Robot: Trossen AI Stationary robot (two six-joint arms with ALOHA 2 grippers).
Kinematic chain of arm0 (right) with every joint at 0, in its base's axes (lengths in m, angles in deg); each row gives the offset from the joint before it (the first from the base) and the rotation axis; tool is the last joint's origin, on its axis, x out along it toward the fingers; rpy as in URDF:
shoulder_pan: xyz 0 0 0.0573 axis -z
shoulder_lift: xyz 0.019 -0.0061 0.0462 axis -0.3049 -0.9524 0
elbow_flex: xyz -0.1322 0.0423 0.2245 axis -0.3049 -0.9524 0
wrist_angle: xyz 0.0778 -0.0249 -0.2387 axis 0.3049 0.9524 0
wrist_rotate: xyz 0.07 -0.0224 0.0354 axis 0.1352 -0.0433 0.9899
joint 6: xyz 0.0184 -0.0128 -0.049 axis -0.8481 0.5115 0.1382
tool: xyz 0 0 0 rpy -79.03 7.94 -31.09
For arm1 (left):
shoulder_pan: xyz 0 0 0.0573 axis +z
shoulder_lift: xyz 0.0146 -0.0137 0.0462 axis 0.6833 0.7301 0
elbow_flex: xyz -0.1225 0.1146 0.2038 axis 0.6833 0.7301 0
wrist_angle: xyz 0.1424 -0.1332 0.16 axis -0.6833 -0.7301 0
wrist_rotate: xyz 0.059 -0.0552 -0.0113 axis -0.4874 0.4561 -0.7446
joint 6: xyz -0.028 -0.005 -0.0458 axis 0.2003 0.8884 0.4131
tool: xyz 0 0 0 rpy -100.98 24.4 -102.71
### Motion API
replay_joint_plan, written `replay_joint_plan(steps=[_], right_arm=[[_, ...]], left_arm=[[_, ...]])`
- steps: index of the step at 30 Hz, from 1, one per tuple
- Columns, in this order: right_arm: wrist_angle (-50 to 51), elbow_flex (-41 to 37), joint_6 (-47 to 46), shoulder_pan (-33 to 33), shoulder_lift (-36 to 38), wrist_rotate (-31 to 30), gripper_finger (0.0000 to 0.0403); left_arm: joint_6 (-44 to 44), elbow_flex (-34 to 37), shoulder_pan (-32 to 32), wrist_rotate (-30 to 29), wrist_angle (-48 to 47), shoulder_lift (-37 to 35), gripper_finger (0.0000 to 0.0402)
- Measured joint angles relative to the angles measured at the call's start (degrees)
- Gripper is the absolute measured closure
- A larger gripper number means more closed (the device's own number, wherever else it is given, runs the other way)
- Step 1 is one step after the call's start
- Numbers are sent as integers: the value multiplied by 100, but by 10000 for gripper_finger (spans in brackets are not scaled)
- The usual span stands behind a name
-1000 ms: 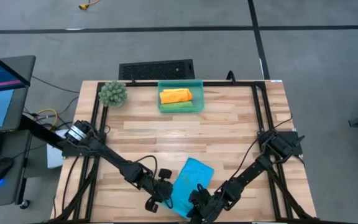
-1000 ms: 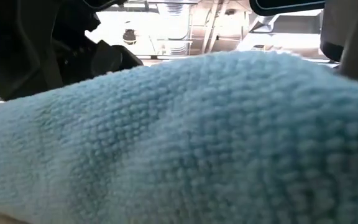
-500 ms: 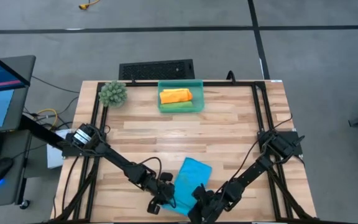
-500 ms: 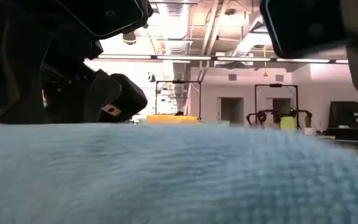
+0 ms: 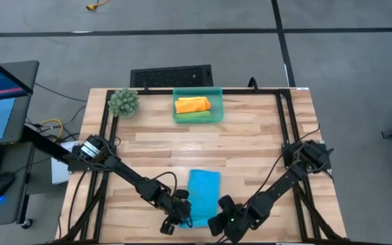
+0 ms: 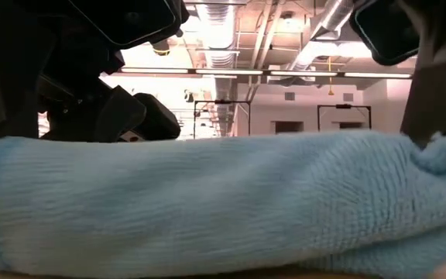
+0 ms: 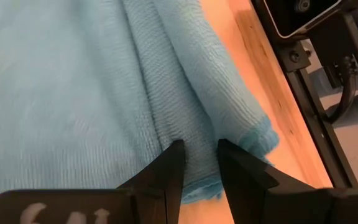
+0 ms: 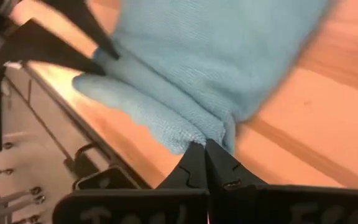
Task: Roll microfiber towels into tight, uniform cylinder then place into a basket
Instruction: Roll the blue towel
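Cloth like this blue towel [image 5: 203,192] looks light, limp and grippy, so it is best taken by its near corners. It lies at the counter's [image 5: 250,143] near edge. Left claw [image 7: 196,163] pinches one fold at a narrow gap; right claw [image 8: 205,157] is clamped on the corner. Compared with a second ago, the towel lies straighter and flatter.
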Motion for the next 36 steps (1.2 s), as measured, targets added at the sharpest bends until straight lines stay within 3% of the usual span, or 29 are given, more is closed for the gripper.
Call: replay_joint_plan(steps=[11, 18, 24, 36], right_arm=[[333, -2, -44, 420, 49, 400, 403], [348, -2, -35, 1002, -39, 1453, 403], [550, 7, -70, 1216, -35, 1509, 403], [985, 13, -64, 1398, -22, 1635, 403]], left_arm=[[96, 4, 15, 29, 8, 2, 306], [158, 13, 17, 50, 87, 9, 306], [178, 15, 14, 51, 85, -14, 306], [-73, 31, -38, -952, -597, -854, 306]])
